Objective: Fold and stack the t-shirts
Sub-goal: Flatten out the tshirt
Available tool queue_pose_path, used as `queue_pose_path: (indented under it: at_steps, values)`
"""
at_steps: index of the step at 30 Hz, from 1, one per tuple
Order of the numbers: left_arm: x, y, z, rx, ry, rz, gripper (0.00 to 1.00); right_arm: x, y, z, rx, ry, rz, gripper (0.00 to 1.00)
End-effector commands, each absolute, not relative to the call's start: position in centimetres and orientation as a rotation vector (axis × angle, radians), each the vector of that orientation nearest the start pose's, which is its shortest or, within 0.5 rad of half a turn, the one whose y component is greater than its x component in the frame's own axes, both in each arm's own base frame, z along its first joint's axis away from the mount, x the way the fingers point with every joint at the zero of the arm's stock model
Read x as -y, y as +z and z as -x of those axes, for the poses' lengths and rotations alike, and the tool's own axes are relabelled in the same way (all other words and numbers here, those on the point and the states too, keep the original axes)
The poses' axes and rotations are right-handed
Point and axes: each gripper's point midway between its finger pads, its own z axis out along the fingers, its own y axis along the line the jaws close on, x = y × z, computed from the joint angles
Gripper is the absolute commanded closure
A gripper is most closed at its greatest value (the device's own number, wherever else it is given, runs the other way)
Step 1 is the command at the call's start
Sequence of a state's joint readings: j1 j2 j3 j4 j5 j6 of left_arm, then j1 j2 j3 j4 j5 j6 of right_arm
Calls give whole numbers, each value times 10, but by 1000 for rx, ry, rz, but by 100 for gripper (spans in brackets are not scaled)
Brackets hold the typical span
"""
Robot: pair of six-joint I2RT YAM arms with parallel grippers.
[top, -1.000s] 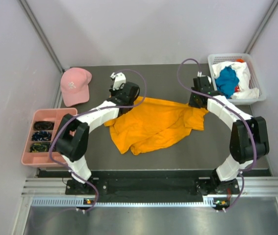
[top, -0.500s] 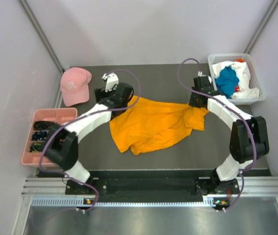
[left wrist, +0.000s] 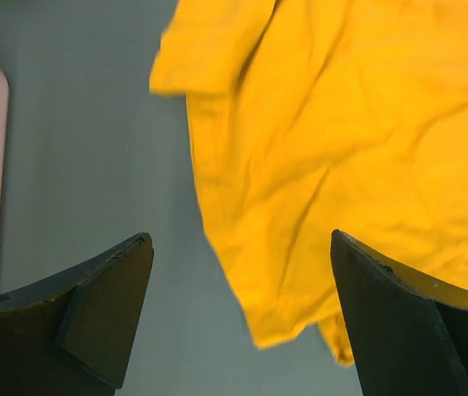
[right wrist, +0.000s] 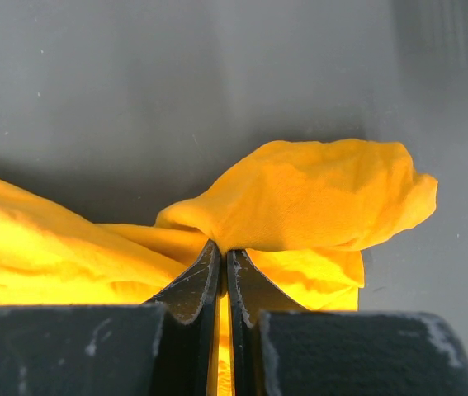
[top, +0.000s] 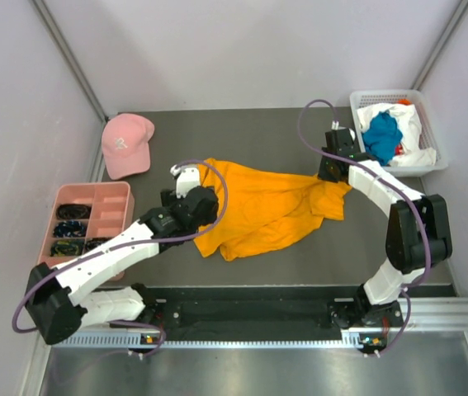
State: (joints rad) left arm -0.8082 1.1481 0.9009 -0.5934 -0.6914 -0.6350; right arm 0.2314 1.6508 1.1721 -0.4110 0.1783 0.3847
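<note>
A dark table (top: 283,132) takes up most of the top view, and the orange-yellow t-shirt (top: 267,206) is spread across its middle, wrinkled and partly doubled over on itself, not laid flat. At the far right corner a white basket (top: 356,99) is seen, in which a teal-blue t-shirt (top: 380,136) is heaped on a white t-shirt (top: 413,124); neither is folded. At the left edge a pink tray (top: 93,188) with compartments is set, and beyond it a pink cap (top: 126,144) is laid; both are well apart from the orange-yellow cloth. The right gripper (right wrist: 224,252) is closed on a bunched fold at the shirt's right end, the cloth being pinched between its jaws and lifted into a small peak. The left gripper (left wrist: 240,247) is held wide open above the shirt's left edge, with nothing between its jaws and bare table under one finger. The step in hand is judged to be the straightening of the first shirt before any fold is made; no stack has been begun. For the next move, a loose corner or hem on the left side would need to be taken by the open jaws, so that the cloth can be drawn taut against the right-hand pinch and laid flat.
</note>
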Motion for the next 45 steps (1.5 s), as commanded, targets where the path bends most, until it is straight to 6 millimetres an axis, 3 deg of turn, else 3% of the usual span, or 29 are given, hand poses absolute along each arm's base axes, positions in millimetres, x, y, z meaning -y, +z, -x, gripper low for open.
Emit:
queue_pose_path:
  at_steps: [1, 5, 11, 14, 15, 17, 21, 27, 32, 45]
  values:
    - [136, 139, -231, -2280, 17, 156, 7, -78, 105, -413, -2408, 63, -255, 100]
    - [139, 111, -210, -2345, -13, 162, 9, -77, 107, -413, -2406, 59, -253, 100]
    - [176, 82, -176, -2420, -99, -51, 17, -79, 107, -413, -2409, 69, -247, 100]
    - [187, 71, -155, -2430, -20, -196, 17, -79, 107, -414, -2410, 72, -246, 100]
    - [181, 63, -148, -2447, 71, -246, 17, -80, 107, -413, -2411, 76, -244, 100]
    - [192, 64, -144, -2416, 91, -289, 17, -81, 107, -413, -2410, 78, -240, 100]
    - [187, 58, -146, -2382, 266, -317, 17, -82, 106, -412, -2414, 93, -240, 100]
    - [182, 62, -154, -2317, 377, -271, 18, -84, 104, -411, -2419, 105, -232, 100]
    - [193, 65, -164, -2272, 373, -308, 18, -86, 101, -412, -2427, 111, -227, 100]
    - [187, 50, -170, -2321, 227, -256, 23, -85, 100, -413, -2432, 109, -228, 100]
